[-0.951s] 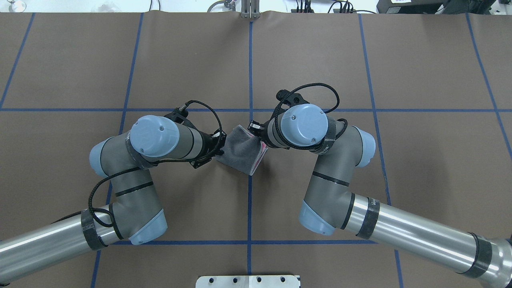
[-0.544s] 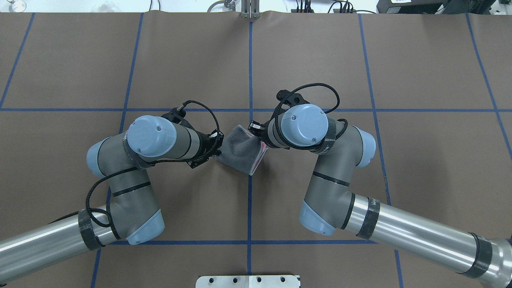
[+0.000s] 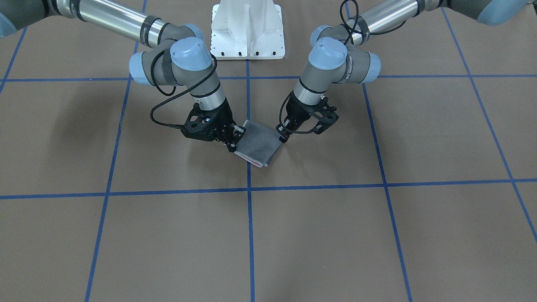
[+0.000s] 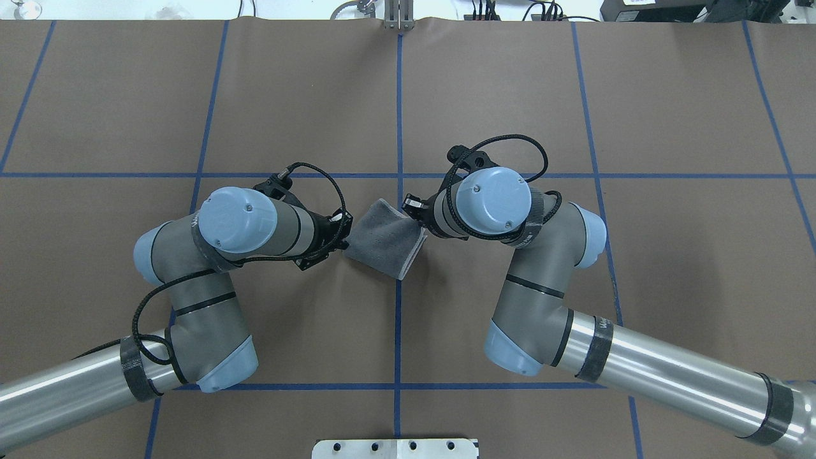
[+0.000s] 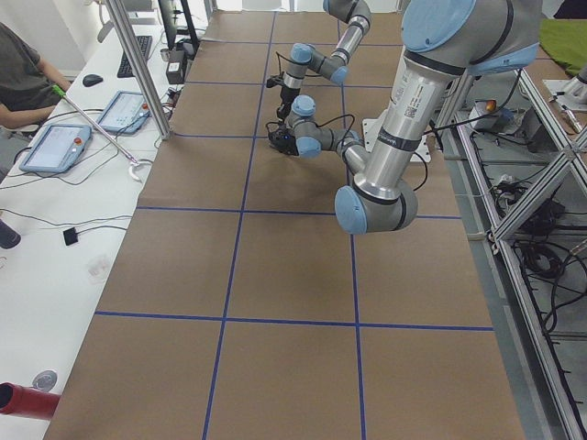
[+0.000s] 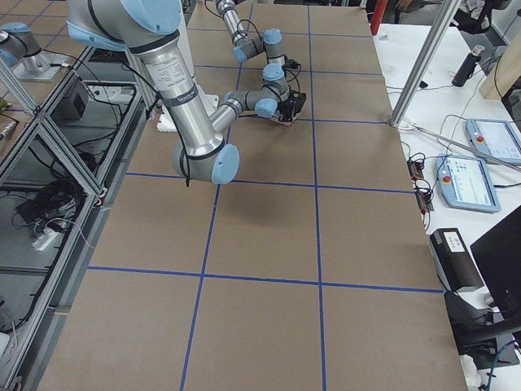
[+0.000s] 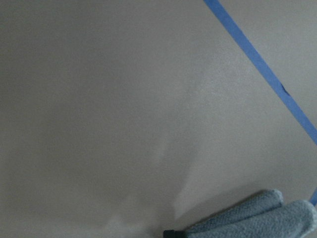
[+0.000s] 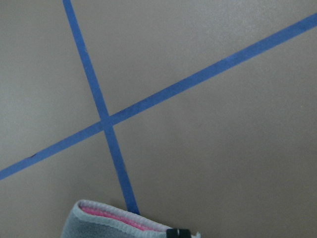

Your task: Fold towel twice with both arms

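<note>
The towel (image 3: 258, 141) lies folded flat on the brown table (image 3: 293, 235), grey face up, across a blue tape line (image 3: 248, 218), with a pink sliver showing along one edge. The right gripper (image 3: 236, 138), fingers closed, pinches one side of it. The left gripper (image 3: 283, 133), likewise closed, pinches the opposite corner.

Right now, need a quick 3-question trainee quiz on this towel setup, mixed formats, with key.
1. Which face of the towel is up? A pink, B dark grey, C white.
2. True or false: the towel lies fully unfolded.
3. Fill in: in the front-facing view, the left gripper is on the towel's ___ in the picture.
Key: 1 B; 2 false, it is folded; 3 right.
</note>
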Robot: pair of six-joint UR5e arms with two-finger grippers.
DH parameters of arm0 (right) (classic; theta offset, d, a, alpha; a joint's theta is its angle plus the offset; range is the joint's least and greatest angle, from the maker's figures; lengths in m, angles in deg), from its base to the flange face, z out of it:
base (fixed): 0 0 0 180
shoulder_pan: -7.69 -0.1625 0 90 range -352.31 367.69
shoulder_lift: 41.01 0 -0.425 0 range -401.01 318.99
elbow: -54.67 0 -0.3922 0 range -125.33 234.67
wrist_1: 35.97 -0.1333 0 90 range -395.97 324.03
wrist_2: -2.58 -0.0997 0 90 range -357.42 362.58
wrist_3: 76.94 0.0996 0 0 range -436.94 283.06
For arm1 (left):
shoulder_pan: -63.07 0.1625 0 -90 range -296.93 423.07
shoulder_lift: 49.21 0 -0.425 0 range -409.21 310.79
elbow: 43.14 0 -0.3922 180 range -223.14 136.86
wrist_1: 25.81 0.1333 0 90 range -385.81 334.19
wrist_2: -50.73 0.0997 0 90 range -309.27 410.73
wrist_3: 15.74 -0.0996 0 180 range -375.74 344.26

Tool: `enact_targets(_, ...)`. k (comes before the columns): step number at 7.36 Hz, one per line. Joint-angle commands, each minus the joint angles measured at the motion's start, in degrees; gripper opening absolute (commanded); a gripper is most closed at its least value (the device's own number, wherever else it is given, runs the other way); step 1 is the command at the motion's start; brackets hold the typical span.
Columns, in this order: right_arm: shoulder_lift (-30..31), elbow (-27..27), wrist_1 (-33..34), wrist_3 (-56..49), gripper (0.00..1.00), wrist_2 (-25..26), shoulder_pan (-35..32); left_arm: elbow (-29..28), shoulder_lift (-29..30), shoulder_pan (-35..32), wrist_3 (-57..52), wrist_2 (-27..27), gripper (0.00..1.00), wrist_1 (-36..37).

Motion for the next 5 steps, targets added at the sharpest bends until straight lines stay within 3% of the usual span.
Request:
enact_targets(1, 1.1, -1.3, 0.2, 0.0, 0.23, -1.2, -0.5, 0.2, 0.0, 0.0, 0.0, 0.0, 0.0, 0.0)
enact_targets(2, 1.3, -1.7, 0.3, 0.0, 0.58, -1.3, -0.5, 0.3, 0.0, 0.0, 0.0, 0.0, 0.0, 0.0)
enact_targets(3, 1.2, -1.6, 0.5, 0.2, 1.0, -1.3, -0.7, 0.3, 0.0, 0.0, 0.1, 0.0, 0.0, 0.0)
enact_targets(5, 1.2, -1.9, 0.6, 0.1, 1.0, -2.2, -1.8, 1.0, 0.0, -0.2, 0.0, -0.2, 0.0, 0.0)
